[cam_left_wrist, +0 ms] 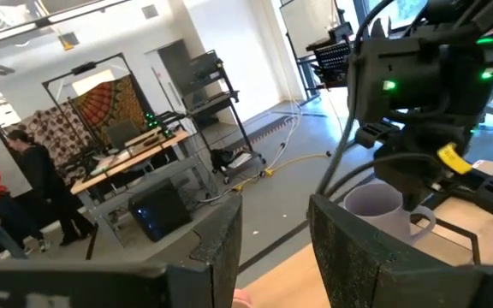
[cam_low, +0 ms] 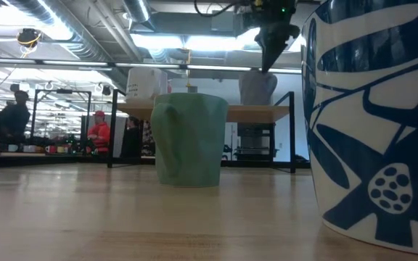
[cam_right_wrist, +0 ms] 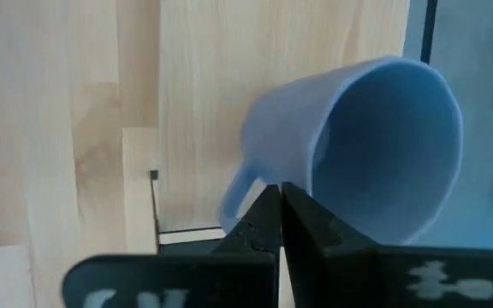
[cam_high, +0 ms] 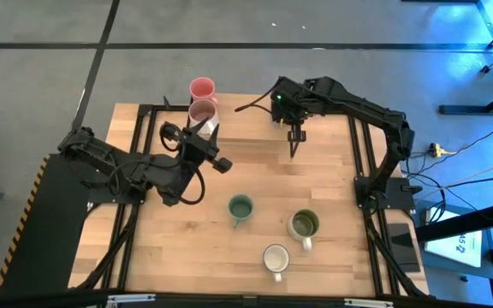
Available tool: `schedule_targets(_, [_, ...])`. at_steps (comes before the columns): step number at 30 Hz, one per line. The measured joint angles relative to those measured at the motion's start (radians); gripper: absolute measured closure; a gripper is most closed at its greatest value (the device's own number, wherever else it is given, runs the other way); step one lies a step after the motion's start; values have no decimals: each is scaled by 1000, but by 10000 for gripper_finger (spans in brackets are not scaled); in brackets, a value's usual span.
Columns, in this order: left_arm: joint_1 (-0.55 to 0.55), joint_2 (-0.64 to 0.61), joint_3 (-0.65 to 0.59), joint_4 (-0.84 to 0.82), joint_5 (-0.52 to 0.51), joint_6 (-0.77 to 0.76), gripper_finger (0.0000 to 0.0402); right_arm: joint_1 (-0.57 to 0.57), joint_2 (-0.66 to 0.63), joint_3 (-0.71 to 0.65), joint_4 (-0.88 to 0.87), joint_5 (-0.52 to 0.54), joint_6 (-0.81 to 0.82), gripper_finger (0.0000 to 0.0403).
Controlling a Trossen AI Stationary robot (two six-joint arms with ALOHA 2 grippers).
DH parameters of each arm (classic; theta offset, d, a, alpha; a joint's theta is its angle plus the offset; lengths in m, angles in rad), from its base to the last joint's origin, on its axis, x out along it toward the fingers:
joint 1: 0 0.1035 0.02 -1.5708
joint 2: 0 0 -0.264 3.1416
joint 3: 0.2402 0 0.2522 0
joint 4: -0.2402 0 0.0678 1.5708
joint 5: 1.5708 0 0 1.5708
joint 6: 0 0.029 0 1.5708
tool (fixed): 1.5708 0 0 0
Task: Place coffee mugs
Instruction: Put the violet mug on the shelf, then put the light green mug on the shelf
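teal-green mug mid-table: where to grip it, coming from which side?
Probably the rim, from straight above. The teal-green mug stands upright with its mouth open, so one gripper finger can go inside the wall and one outside. Its handle points toward the high view's bottom edge, so pinch the opposite side of the rim. The olive-green mug stands apart.
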Motion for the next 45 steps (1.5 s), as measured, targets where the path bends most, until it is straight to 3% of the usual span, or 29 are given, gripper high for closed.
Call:
schedule_targets(19, [0,0,0,0,0,0,271,-116,6,0,12,44,-44,403])
schedule_targets(33, [-51,-66,0,-1,4,7,271,-114,-4,1,3,79,-67,403])
schedule_targets(45, [-111,-157,0,3,48,-4,271,4,-22,17,2,-75,24,403])
